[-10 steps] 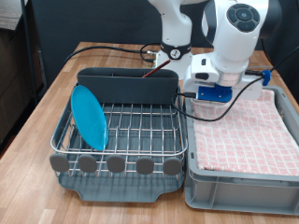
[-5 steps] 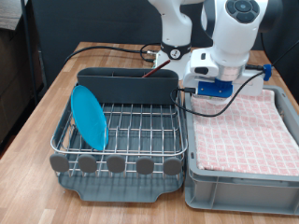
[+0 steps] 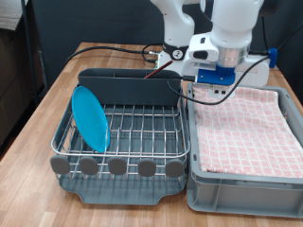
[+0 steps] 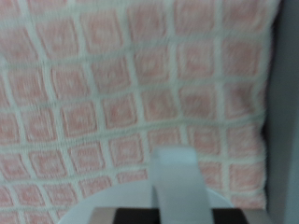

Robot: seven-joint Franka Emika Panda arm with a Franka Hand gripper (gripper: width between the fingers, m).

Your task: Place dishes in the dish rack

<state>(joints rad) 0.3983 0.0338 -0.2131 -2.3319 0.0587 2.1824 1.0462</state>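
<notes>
Gripper: hung over crate's far edge, above pink checked towel; nearly closed | light-blue plate: stood on edge at dish rack's left end

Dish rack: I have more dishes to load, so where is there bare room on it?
The silver wire dish rack is free from the upright light-blue plate rightward to its crate-side edge, between the tall grey caddy and round grey tabs. Only the plate's side is taken.

End effector raised, pointing downward.
</notes>
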